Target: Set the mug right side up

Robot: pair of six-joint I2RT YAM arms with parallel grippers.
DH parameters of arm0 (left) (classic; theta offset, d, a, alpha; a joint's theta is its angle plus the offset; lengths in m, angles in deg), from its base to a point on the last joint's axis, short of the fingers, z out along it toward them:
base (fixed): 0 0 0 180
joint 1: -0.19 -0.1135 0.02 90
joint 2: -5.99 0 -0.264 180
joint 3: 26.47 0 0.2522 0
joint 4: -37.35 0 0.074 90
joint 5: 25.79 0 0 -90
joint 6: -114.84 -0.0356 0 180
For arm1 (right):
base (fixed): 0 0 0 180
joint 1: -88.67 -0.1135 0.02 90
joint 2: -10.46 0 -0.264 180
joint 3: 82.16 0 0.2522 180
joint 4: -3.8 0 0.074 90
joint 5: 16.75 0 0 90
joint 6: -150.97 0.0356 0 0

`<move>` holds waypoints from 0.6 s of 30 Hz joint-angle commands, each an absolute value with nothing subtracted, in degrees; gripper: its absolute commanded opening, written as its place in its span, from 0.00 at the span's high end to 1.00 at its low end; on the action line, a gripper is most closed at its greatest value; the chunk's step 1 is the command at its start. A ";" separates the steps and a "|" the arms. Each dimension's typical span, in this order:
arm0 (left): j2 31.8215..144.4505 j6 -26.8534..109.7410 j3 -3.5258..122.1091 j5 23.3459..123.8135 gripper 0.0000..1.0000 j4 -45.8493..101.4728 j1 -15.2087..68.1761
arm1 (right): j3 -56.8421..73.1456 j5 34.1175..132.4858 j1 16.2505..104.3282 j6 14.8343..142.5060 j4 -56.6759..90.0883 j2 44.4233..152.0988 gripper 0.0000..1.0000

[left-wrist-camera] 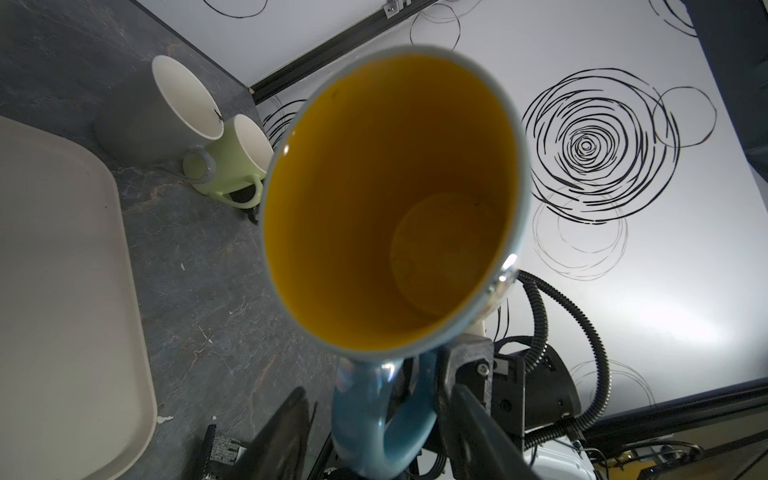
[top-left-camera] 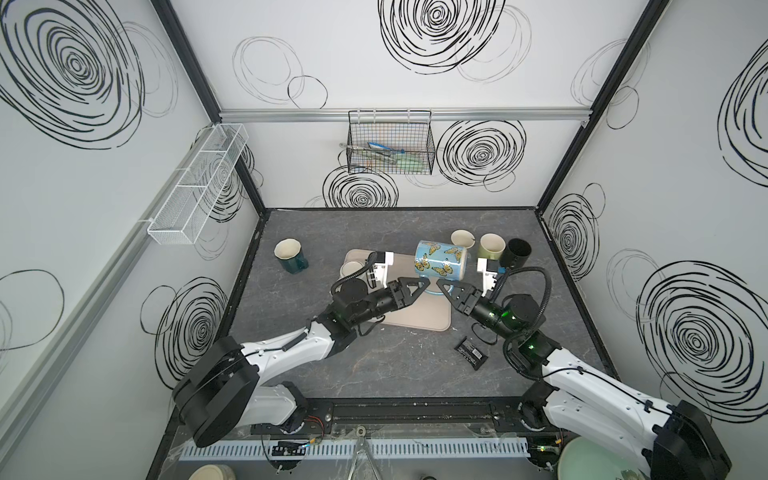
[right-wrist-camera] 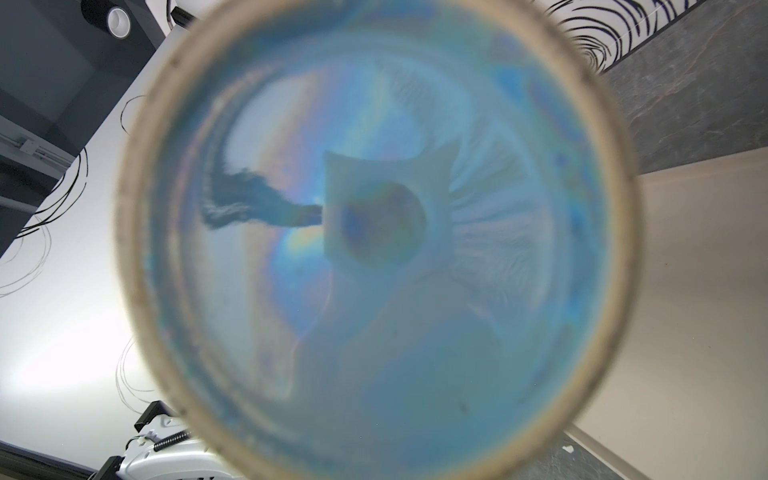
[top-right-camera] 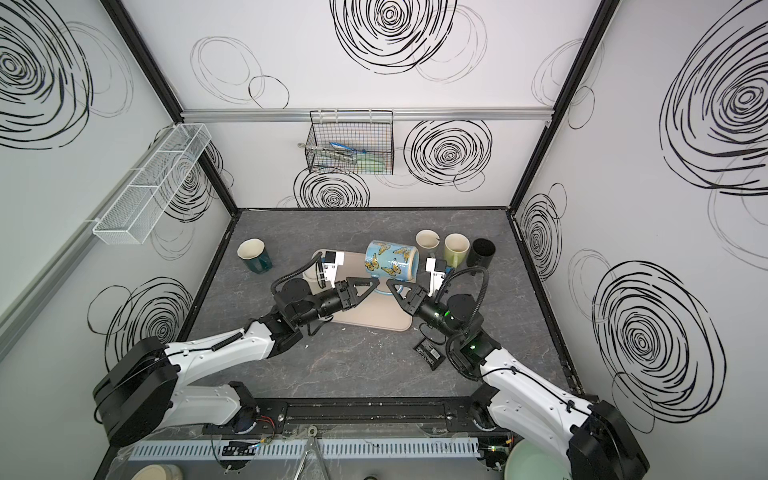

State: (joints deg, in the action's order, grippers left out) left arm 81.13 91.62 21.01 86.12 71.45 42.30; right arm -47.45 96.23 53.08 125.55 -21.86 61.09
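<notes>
A butterfly mug [top-left-camera: 440,259] is held aloft on its side above a beige tray [top-left-camera: 428,322], mouth turned leftward. Its handle [left-wrist-camera: 374,415] is clamped by the narrowed right tool [top-left-camera: 441,286]; the left tool [top-left-camera: 424,283], jaws half-spread, is set astride that handle, seemingly for a handover.

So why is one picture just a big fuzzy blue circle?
In the right wrist view the mug is so close to the lens that its base fills the frame, out of focus, with a rainbow sheen. In the left wrist view its yellow inside looks slightly soft, with a bright glint on the rim. Both top views are evenly lit, in focus, with only soft shadows.
</notes>
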 commanded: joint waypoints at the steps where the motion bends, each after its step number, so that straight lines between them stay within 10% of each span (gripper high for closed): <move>1: 81.62 93.46 21.39 86.93 0.45 77.97 41.85 | -44.89 96.34 53.25 126.07 -33.65 60.77 1.00; 18: 82.06 93.52 23.22 85.71 0.52 79.43 42.02 | -45.53 97.06 53.16 128.38 -37.68 64.33 1.00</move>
